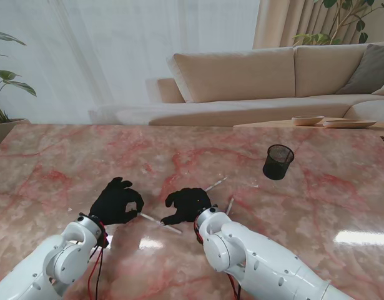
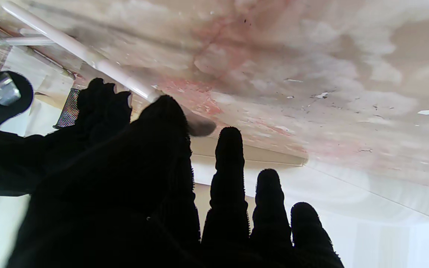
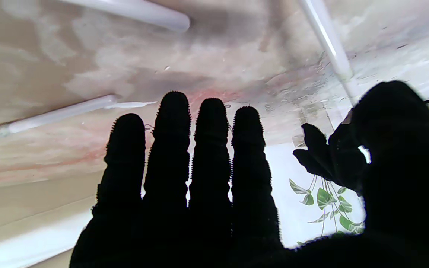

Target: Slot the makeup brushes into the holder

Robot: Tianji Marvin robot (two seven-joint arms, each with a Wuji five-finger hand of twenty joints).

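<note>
Nearest me, my left hand and right hand hovered palm-down over the bench, fingers spread. My left hand held a brush between them, its long axis running left to right. The holder stood well apart, far right.

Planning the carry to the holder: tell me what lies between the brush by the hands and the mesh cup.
Two other brushes lie on the marble between the near brush and the mesh cup, to the right. They lie flat; a lifted carry should probably clear them.
</note>
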